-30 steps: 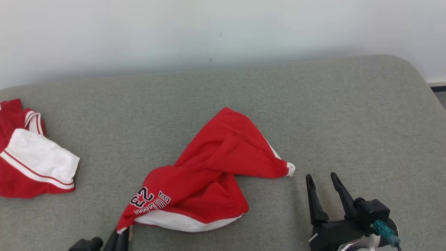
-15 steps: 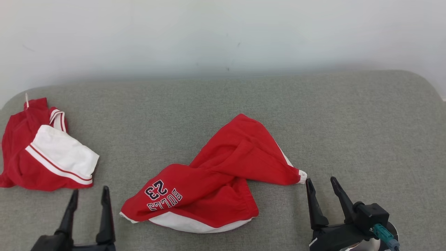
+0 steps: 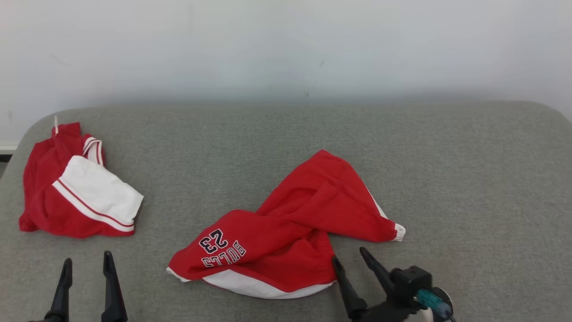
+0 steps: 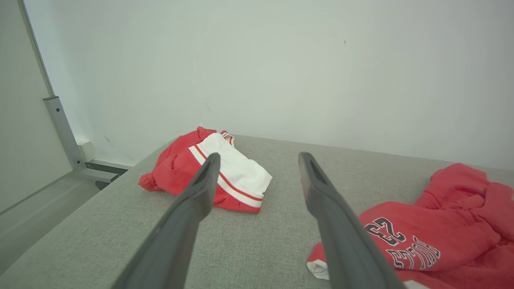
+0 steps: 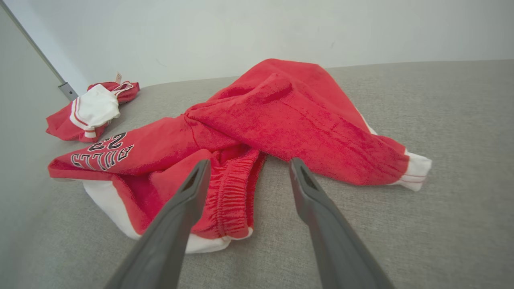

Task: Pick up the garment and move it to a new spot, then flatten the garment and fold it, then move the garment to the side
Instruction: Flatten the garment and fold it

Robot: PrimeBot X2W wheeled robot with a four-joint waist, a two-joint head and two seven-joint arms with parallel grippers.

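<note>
The garment (image 3: 286, 232) is a pair of red shorts with white trim and "BULLS 23" lettering, lying crumpled in the middle of the grey cushioned surface (image 3: 447, 179). My left gripper (image 3: 87, 259) stands open at the lower left, apart from the garment's lettered corner and holding nothing. In the left wrist view the garment (image 4: 433, 237) lies to the right of the open left gripper (image 4: 259, 156). My right gripper (image 3: 348, 255) is open at the garment's near right edge. In the right wrist view the right gripper (image 5: 249, 161) points at the elastic waistband of the garment (image 5: 273, 116).
A second red-and-white piece of clothing (image 3: 80, 197) lies bunched at the far left of the surface, also seen as the clothing (image 4: 217, 172) ahead of my left fingers. A pale wall rises behind. A metal frame post (image 4: 60, 128) stands past the left edge.
My left gripper let go of the garment's lettered corner, opened and drew away to the left. The corner dropped flat. My right gripper moved left toward the waistband. The camera shifted.
</note>
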